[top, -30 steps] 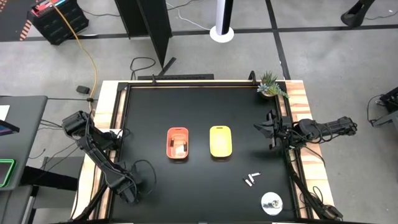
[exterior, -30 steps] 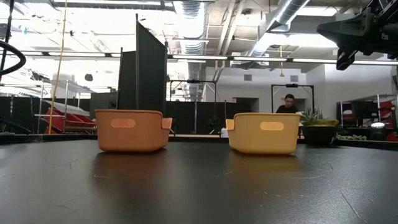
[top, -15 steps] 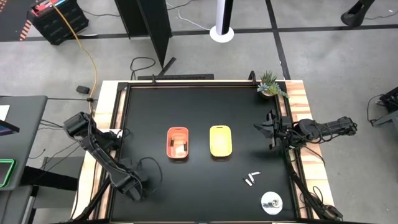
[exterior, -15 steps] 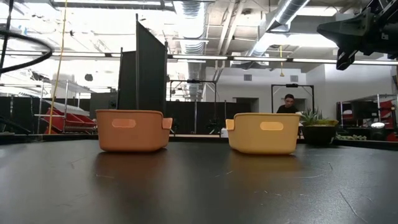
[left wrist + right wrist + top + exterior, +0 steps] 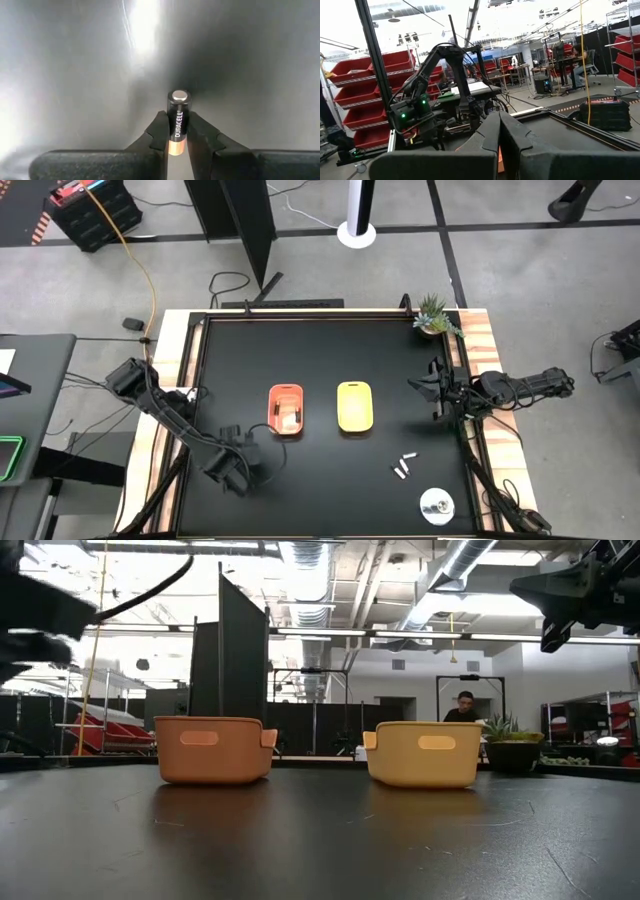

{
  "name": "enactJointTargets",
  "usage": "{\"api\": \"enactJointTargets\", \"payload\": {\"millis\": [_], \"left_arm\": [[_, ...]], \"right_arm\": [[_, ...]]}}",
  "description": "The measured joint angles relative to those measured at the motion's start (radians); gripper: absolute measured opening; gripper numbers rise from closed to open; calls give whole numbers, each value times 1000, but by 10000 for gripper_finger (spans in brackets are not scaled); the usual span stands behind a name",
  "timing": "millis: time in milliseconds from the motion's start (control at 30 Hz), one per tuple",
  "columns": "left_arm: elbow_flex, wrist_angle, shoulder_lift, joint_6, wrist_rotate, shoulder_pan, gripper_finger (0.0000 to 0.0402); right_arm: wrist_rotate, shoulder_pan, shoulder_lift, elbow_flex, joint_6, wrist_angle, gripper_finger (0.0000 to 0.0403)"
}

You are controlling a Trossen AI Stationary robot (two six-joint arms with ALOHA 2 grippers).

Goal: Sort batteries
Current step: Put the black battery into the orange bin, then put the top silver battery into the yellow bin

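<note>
My left gripper (image 5: 228,470) hangs over the table's near-left part, short of the orange tray (image 5: 286,409), and is shut on a black-and-copper battery (image 5: 178,116). In the low view its arm is a dark blur (image 5: 35,610) at the top left. A few small whitish batteries (image 5: 405,467) lie flat on the table near the yellow tray (image 5: 354,406); pale sticks also lie inside the orange tray. My right gripper (image 5: 418,387) waits shut above the table's right edge; its fingers (image 5: 506,131) touch nothing. My left gripper pinches the battery between its two fingers near the copper end (image 5: 176,145). The battery lies along the fingers, and its black part with the silver end cap (image 5: 179,96) points up toward the wrist camera, away from the table. It is lifted clear of the table.
A round silvery disc (image 5: 436,505) lies near the table's near-right corner and a small potted plant (image 5: 434,317) stands at the far-right corner. In the low view the orange tray (image 5: 213,749) and yellow tray (image 5: 424,753) stand side by side. A person sits far behind.
My left gripper has travelled from the table's near-left corner toward the right and slightly toward the far edge, closing on the orange tray. In the low view its arm has come into the picture at the top left.
</note>
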Motion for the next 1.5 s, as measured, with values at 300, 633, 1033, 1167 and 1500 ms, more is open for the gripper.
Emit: {"api": "enactJointTargets", "payload": {"millis": [300,633,1033,1167,1500], "left_arm": [[63,44,-118,193,-267,121,35],[59,269,-146,473,-378,383,35],[58,313,-146,538,-301,515,162],[58,320,-146,545,-303,516,188],[58,321,-225,428,-535,402,174]], "right_arm": [[0,0,0,0,-3,0,29],[0,0,0,0,0,1,29],[0,0,4,0,113,-36,29],[0,-1,8,3,65,3,29],[-32,23,55,127,133,-304,43]]}}
